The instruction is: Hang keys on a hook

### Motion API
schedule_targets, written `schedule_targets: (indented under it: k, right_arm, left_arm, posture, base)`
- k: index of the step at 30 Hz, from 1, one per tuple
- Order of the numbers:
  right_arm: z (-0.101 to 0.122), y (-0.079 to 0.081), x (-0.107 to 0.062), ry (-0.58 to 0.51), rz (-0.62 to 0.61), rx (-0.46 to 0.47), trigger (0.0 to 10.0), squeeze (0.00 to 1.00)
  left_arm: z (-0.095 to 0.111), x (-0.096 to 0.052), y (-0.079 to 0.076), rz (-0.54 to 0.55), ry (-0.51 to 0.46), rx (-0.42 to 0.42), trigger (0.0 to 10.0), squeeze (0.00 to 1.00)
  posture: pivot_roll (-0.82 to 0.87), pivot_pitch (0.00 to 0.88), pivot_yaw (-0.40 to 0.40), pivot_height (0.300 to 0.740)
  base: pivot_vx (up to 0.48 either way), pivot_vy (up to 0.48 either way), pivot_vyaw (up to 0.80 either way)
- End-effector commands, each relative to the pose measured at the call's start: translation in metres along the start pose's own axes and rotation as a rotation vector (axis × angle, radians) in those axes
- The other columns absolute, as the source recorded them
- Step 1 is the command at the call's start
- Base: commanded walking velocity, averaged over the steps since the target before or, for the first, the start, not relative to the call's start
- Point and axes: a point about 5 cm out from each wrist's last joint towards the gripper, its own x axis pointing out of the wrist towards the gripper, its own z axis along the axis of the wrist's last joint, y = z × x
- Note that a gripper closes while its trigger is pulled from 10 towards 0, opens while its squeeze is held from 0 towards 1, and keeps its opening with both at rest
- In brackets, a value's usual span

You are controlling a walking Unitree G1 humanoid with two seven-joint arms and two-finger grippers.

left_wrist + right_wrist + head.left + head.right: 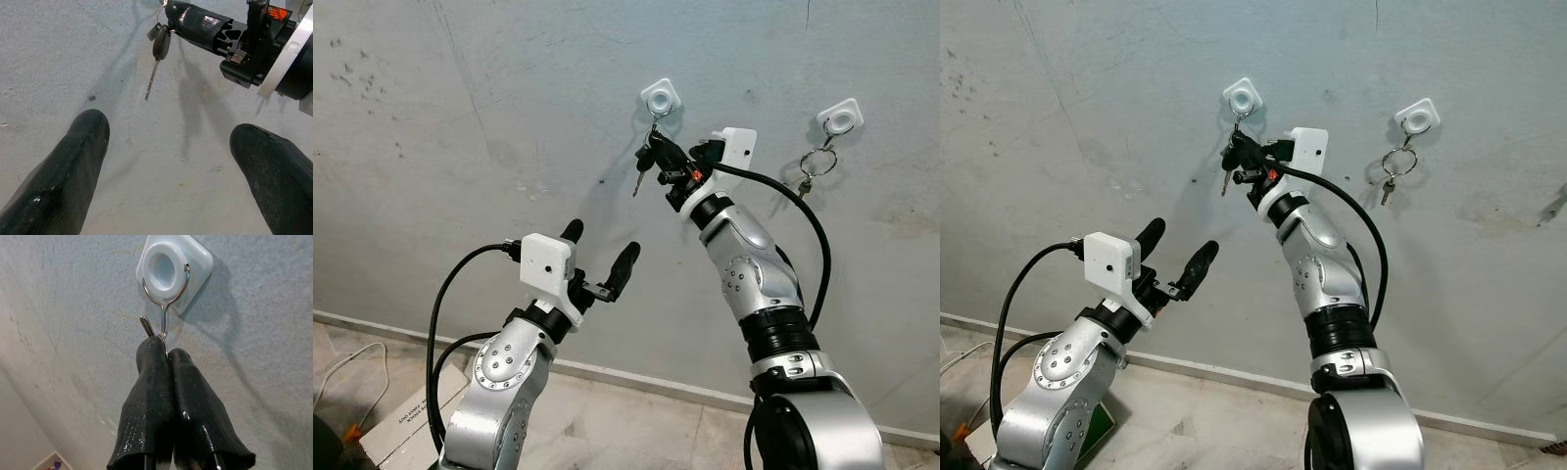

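My right gripper (pixel 656 149) is raised to the grey wall (pixel 460 117), its fingers (pixel 166 401) clenched together on the ring of the keys (pixel 644 164), right at the wire hook (pixel 164 316) that hangs from a white square mount (pixel 662 97). In the right wrist view the fingertips sit just under the hook's wire loop, touching it, with the tip of the hook poking out beside them. I cannot tell whether the ring is already over the hook. A long key blade (pixel 152 83) dangles from the bunch below the fingers, clear of the wall.

A second white mount (pixel 840 117) is fixed further to the right on the wall, well apart, and another set of keys on a ring (pixel 815 166) already hangs from it.

My left gripper (pixel 602 257) hovers lower and to the left, fingers spread wide and holding nothing, pointed toward the wall beneath the dangling keys. Black cables loop off both wrists. Down at the tiled floor (pixel 636 421) a cardboard box (pixel 406 416) sits by the left arm.
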Motion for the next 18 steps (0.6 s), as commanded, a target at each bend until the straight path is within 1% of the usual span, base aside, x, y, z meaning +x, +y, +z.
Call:
schedule_targets:
  k: [1,4,5,18]
  right_arm:
    - [-0.0089,-0.0034,-0.0042,0.036,-0.031,0.011,10.0,0.00]
    - [-0.0092,-0.0038,-0.0044,0.037,-0.033,0.003,10.0,0.00]
    - [-0.0084,-0.0042,-0.0046,0.032,-0.036,-0.010,10.0,1.00]
    - [-0.0052,-0.0007,-0.0054,0.018,-0.010,-0.061,10.0,1.00]
  left_arm:
    - [0.0016,0.0015,0.0011,0.001,0.000,0.015,10.0,0.00]
    - [0.0013,0.0020,0.0011,0.001,0.001,0.015,10.0,0.00]
    - [0.0013,0.0021,0.0011,0.001,0.001,0.015,10.0,0.00]
    - [0.0012,0.0021,0.0000,0.002,-0.001,0.012,10.0,0.00]
  posture:
    - [0.06,0.025,0.029,0.740]
    - [0.06,0.020,0.027,0.740]
    - [0.06,0.020,0.027,0.740]
    - [0.06,0.022,0.024,0.740]
  base:
    - [0.000,0.000,0.00]
    - [0.000,0.000,0.00]
    - [0.000,0.000,0.00]
    - [0.000,0.000,0.00]
